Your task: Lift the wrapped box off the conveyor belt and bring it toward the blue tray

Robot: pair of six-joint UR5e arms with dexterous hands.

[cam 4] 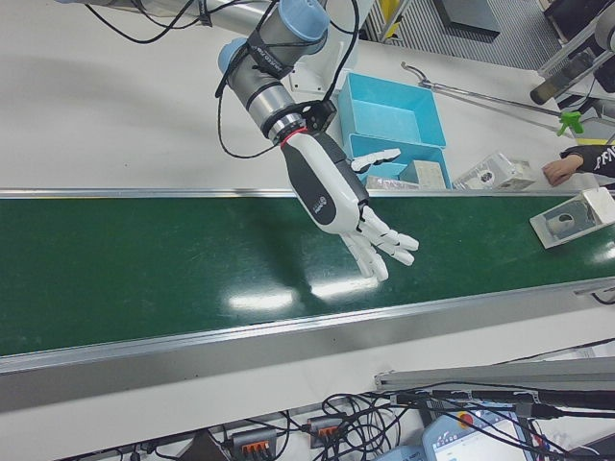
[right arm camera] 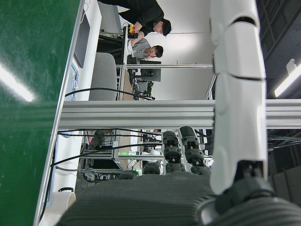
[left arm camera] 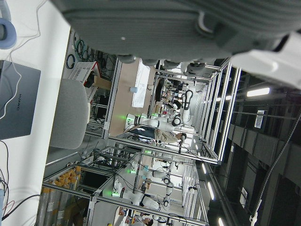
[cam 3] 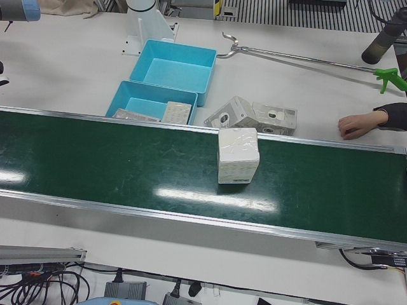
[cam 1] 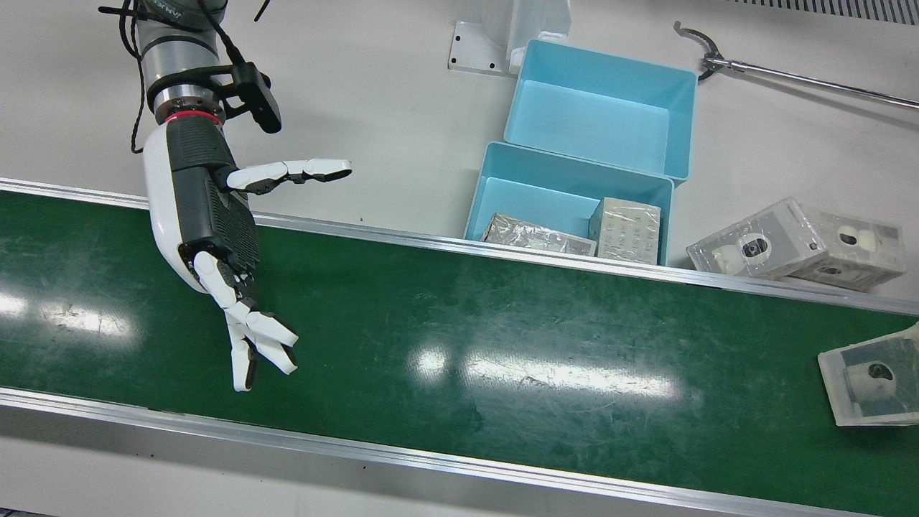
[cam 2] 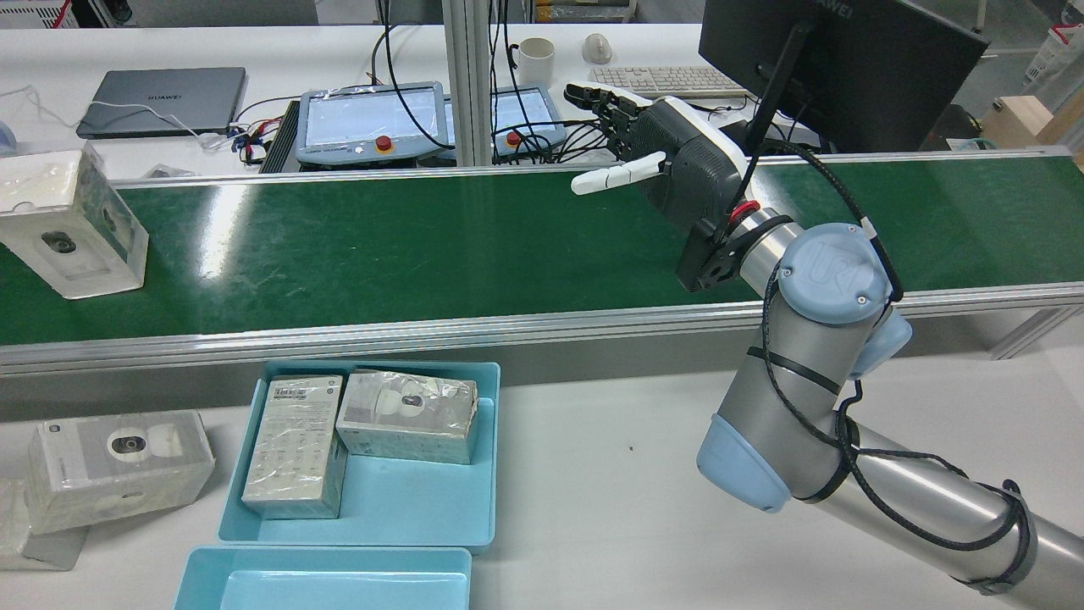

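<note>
A wrapped box (cam 1: 872, 380) with a camera picture lies on the green conveyor belt (cam 1: 459, 337) at the view's right edge. It also shows in the rear view (cam 2: 72, 224), the left-front view (cam 3: 237, 154) and the right-front view (cam 4: 572, 218). My right hand (cam 1: 215, 237) hovers open over the belt, far from the box; it also shows in the rear view (cam 2: 677, 161) and the right-front view (cam 4: 336, 192). The blue tray (cam 1: 531, 197) beside the belt holds two wrapped boxes. Of my left hand (left arm camera: 178, 23) the palm, the thumb and some fingertips show, and it holds nothing.
A second blue tray (cam 1: 599, 108) stands behind the first. Two wrapped boxes (cam 1: 797, 244) lie on the table beside the trays. A long grabber tool (cam 1: 790, 72) lies at the back. A person's hand (cam 3: 359, 124) rests on the table near the belt.
</note>
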